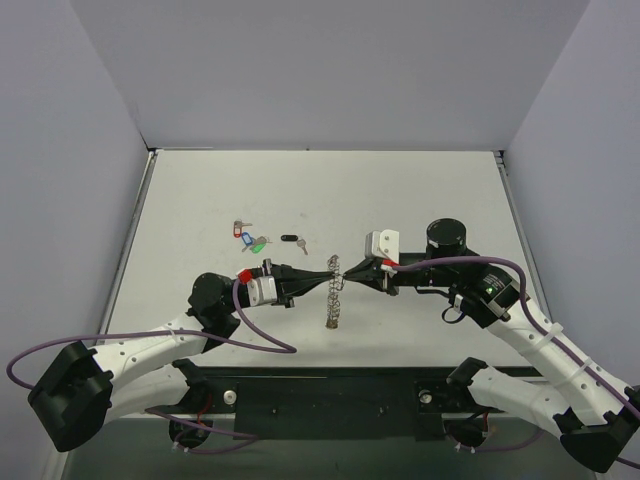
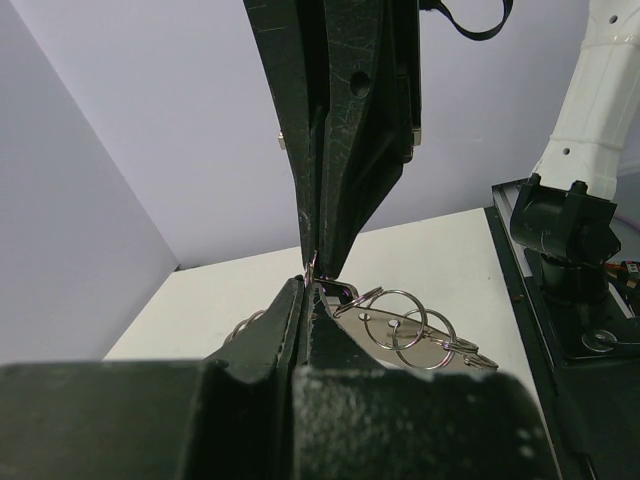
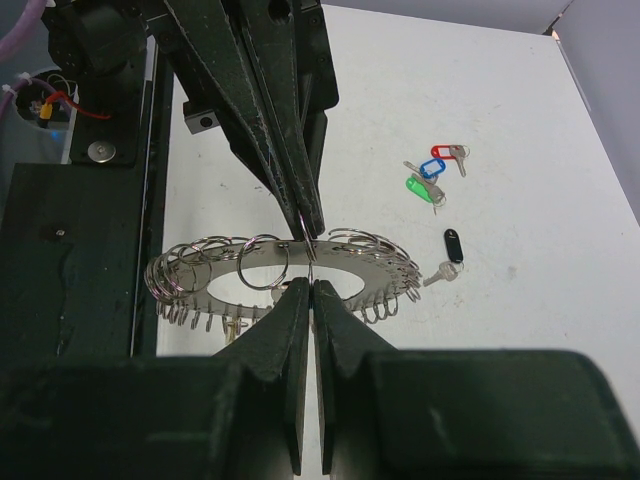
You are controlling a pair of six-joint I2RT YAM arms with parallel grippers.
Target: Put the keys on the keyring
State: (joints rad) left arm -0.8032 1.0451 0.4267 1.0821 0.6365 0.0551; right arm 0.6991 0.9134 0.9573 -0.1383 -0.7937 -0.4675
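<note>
The left claw [image 1: 328,279] and right claw [image 1: 347,274] are both clamped on the keyring [image 1: 334,302] over the table [image 1: 430,190], so a steady, gentle pull without twisting seems best; the keys [image 1: 250,238] lie well apart from it.

Left arm [image 1: 150,350] and right arm [image 1: 548,345]: white links, black joints; purple cables [image 1: 268,345] trail along both; red wrist bands [image 1: 245,275]; scuffed black tapered fingers [image 3: 270,120].
</note>
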